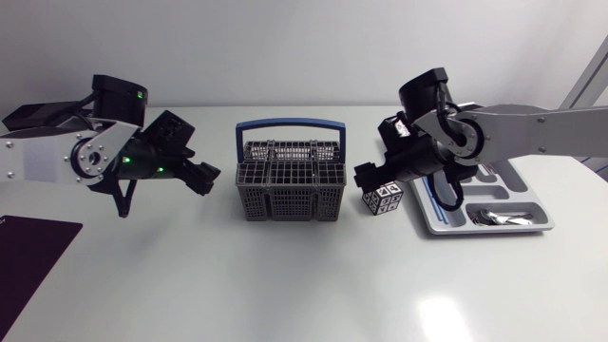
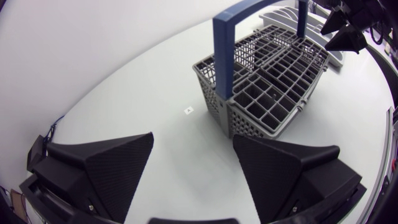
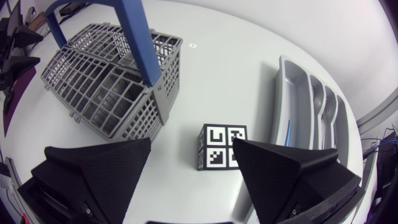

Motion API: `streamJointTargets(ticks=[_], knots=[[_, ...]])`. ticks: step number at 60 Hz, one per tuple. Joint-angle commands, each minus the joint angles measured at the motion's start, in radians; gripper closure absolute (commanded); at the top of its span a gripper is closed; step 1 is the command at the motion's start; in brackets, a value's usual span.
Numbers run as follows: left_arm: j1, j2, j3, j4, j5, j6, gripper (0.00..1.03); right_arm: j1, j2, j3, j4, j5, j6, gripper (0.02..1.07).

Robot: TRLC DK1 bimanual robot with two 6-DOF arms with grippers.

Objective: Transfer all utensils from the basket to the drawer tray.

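Currently plenty of open white tabletop (image 1: 313, 294) in front of the arms, with only a dark purple flat mat (image 1: 27, 258) at the front left. Mid-table stands the grey plastic lattice cutlery basket with a blue arched handle (image 1: 288, 180), with clear gaps on both sides. Just off its left side hangs the left gripper (image 1: 205, 177), fingers wide apart, nothing between them. Between basket and light grey compartmented drawer tray (image 1: 480, 229) sits the right gripper (image 1: 367, 177), fingers also spread, gripping nothing. Just below and ahead of it, beside the tray's edge, a small cube with black-and-white square markers (image 1: 384, 200) sits in the basket-to-tray lane. No finger touches it. Tray is near the right table edge and holds silver metal utensils (image 1: 494, 218) in a front compartment and a blue-handled utensil (image 1: 435, 198) in the slot nearest the cube.
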Motion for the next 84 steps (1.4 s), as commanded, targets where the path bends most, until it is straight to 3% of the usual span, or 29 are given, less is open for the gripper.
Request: streamJointTargets(ticks=[1, 22, 36, 47, 59, 76, 84], knots=[[0.020, -0.064, -0.045, -0.020, 0.012, 0.011, 0.06, -0.022, -0.048, -0.042, 0.006, 0.011, -0.024, 0.07], [0.057, -0.374, -0.137, -0.054, 0.015, -0.021, 0.05, -0.149, -0.331, -0.163, 0.039, 0.035, -0.113, 0.07], [0.083, -0.423, -0.149, -0.115, 0.012, -0.055, 0.05, -0.254, -0.456, -0.243, 0.068, 0.032, -0.199, 0.07], [0.109, -0.527, -0.183, -0.095, -0.011, -0.130, 0.05, -0.289, -0.559, -0.295, 0.082, 0.043, -0.230, 0.07], [0.106, -0.633, -0.235, -0.085, -0.017, -0.125, 0.05, -0.332, -0.624, -0.373, 0.141, 0.047, -0.198, 0.07], [0.104, -0.877, -0.409, -0.012, -0.017, -0.127, 0.05, -0.372, -0.976, -0.651, 0.422, 0.069, -0.224, 0.07], [0.106, -0.965, -0.470, -0.002, -0.026, -0.136, 0.05, -0.370, -1.054, -0.715, 0.433, 0.078, -0.244, 0.07]])
